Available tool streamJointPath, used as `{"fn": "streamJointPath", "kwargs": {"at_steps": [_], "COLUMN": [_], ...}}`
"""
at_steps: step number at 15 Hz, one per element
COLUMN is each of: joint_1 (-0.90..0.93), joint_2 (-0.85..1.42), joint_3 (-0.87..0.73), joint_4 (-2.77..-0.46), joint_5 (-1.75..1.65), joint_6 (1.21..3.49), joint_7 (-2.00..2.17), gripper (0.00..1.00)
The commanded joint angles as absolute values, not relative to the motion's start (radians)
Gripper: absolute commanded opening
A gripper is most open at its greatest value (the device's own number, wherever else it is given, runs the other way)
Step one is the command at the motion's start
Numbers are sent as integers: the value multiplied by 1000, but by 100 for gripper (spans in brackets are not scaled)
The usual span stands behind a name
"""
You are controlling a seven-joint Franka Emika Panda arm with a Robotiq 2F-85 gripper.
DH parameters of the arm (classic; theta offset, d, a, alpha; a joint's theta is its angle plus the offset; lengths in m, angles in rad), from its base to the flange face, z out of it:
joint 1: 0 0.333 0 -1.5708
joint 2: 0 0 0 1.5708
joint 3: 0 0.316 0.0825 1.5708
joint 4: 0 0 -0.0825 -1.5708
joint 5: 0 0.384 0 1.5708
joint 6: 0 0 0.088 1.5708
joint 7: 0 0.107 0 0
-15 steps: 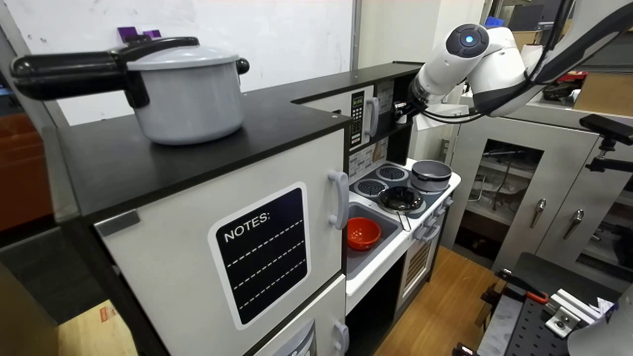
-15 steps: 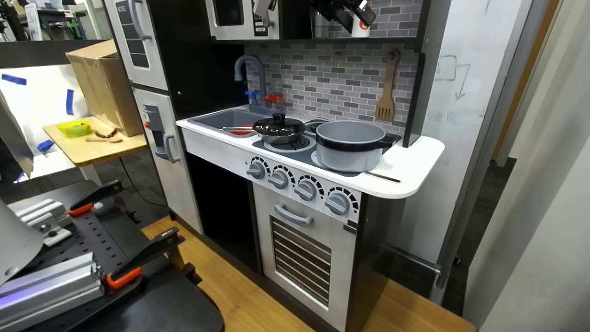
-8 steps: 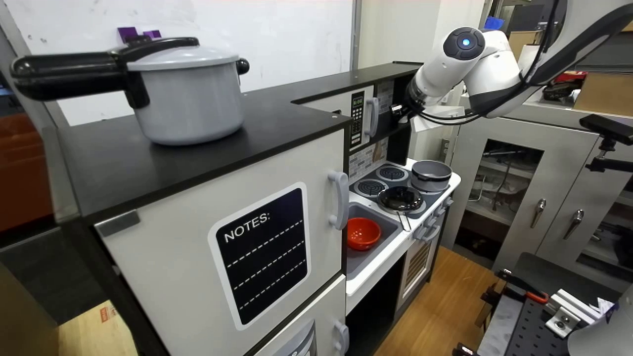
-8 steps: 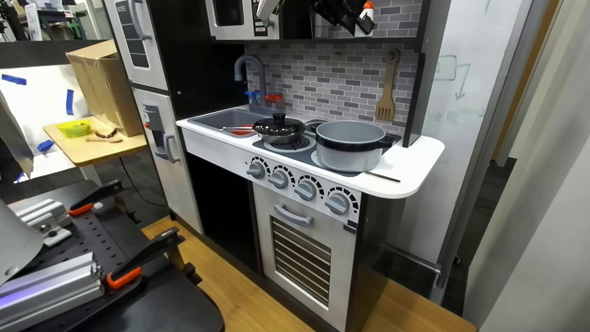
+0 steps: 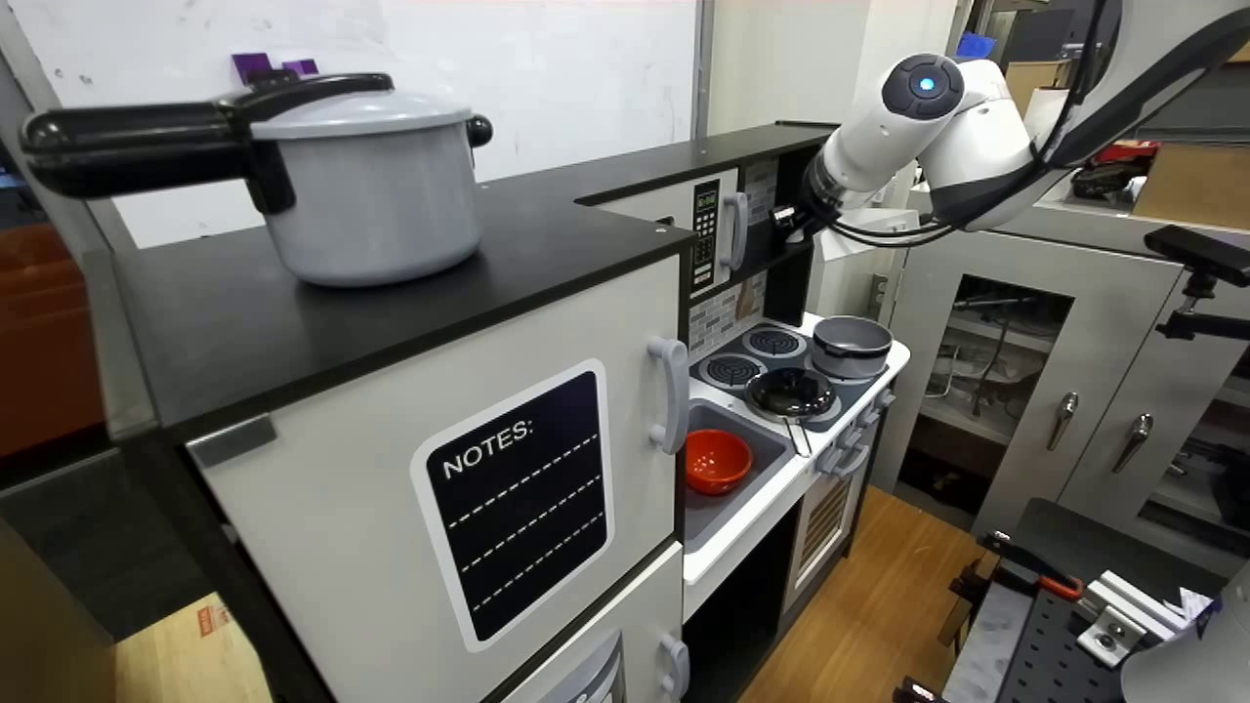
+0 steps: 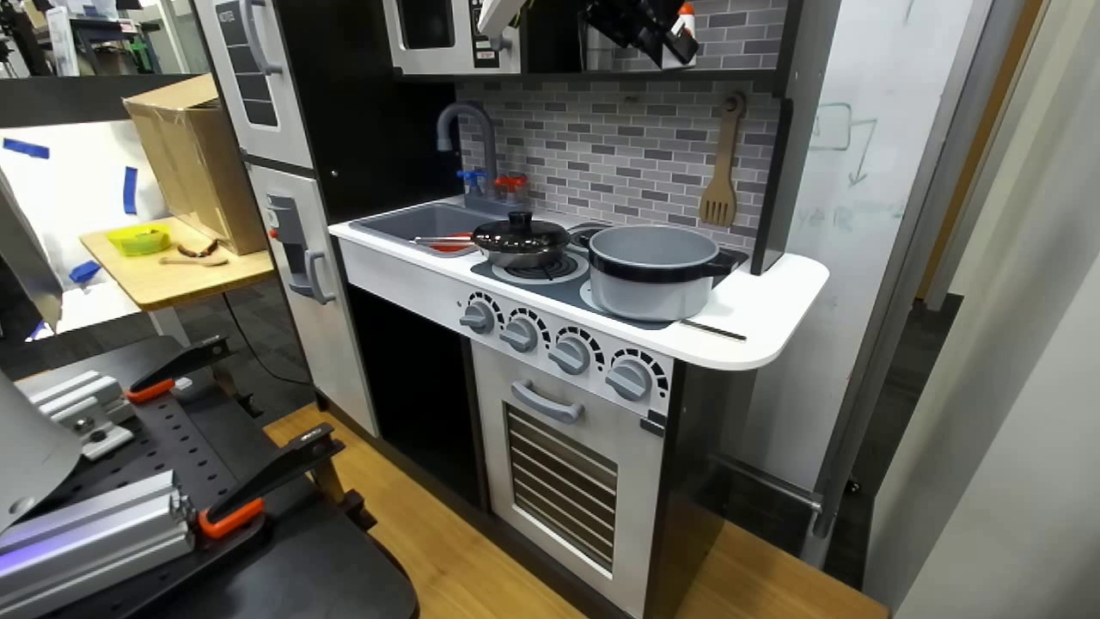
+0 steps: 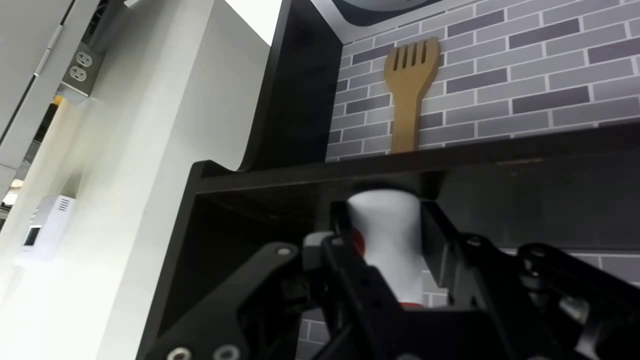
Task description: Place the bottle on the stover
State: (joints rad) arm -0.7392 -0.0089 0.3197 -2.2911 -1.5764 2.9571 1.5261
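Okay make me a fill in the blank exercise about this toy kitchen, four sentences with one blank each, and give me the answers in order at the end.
1. The bottle in the gripper is mainly the colour ____.
2. The red bowl sits in the grey ____.
3. The frying pan on the toy stove is covered by a black ____.
4. The panel on the white cabinet door is headed by the word ____.

Missing words: white; sink; lid; NOTES.

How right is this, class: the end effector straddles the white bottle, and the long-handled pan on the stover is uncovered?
"Uncovered" is wrong: both exterior views show the pan on the stover under a black lid. The end effector straddles the white bottle.
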Motion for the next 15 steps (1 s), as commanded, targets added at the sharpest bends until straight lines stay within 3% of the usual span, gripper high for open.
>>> {"fn": "streamJointPath", "kwargs": {"at_steps": [1, 15], "joint_1": [-750, -741], "joint_2": [-29, -308], "joint_3": [308, 261], "joint_4": [-2290, -2485], "joint_5": [-1633, -1622], "joint_6": [2999, 3151], "joint_7": [1560, 1559], "gripper": [12, 12]}}
